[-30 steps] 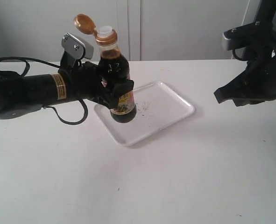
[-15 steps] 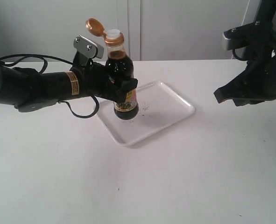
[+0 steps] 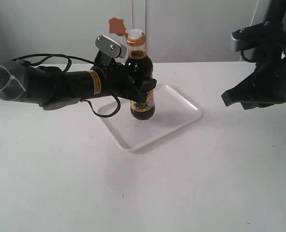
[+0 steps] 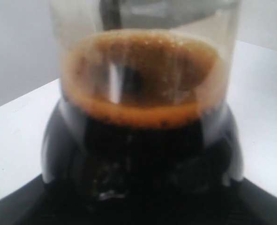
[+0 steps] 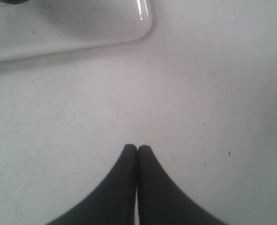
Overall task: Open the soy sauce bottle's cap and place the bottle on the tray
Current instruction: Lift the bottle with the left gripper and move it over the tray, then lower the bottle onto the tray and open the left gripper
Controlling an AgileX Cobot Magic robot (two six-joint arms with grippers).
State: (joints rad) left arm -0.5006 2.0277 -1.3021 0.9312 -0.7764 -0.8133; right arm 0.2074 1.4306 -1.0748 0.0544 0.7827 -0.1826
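My left fingers clamp the soy sauce bottle over the tray, centre frame; cap open, any tilt spills. Right fingers pressed together, empty.

White table, matte, faintly specked. Tray lies flat on it, near the centre, set at an angle.

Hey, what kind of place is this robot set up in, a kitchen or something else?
Probably a lab or test bench, not a kitchen. A bare white table stands against plain pale wall panels, holding only a white tray and one soy sauce bottle, and two black robot arms work over it.
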